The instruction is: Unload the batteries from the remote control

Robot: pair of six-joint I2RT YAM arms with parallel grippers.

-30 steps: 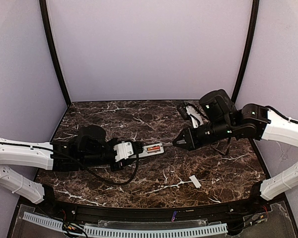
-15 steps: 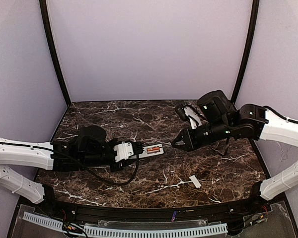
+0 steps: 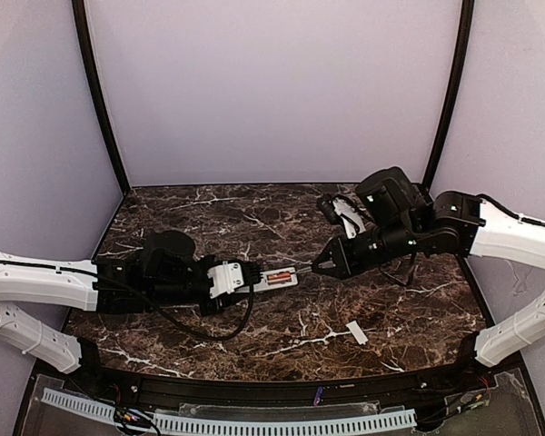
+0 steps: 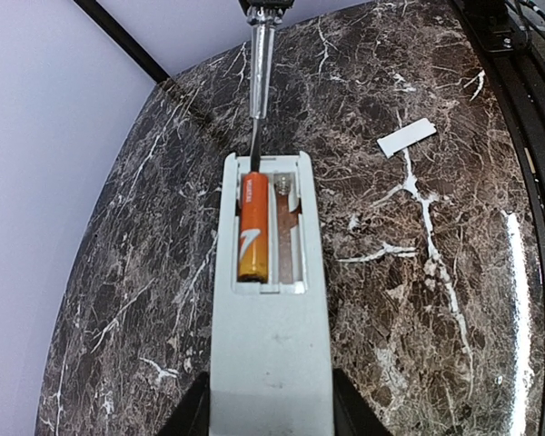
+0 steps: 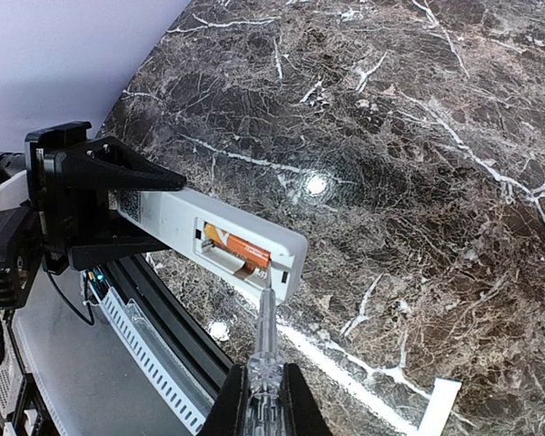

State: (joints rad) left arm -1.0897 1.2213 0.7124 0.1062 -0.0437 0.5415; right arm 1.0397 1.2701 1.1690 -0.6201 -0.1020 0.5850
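White remote control (image 4: 271, 363), back recess open upward, holds one orange battery (image 4: 252, 227).

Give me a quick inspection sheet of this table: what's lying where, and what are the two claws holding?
Surface: dark marbled table.
Job's things: white remote, back up, recess open; one orange battery inside, second slot empty.
Clutter: small white cover lying flat, apart from the remote.
Claws: left claw shut on the remote; right claw shut on a screwdriver, tip at the battery's end.
Cables: black cable hanging from the left arm, above the table.
Surroundings: lilac walls, black posts.
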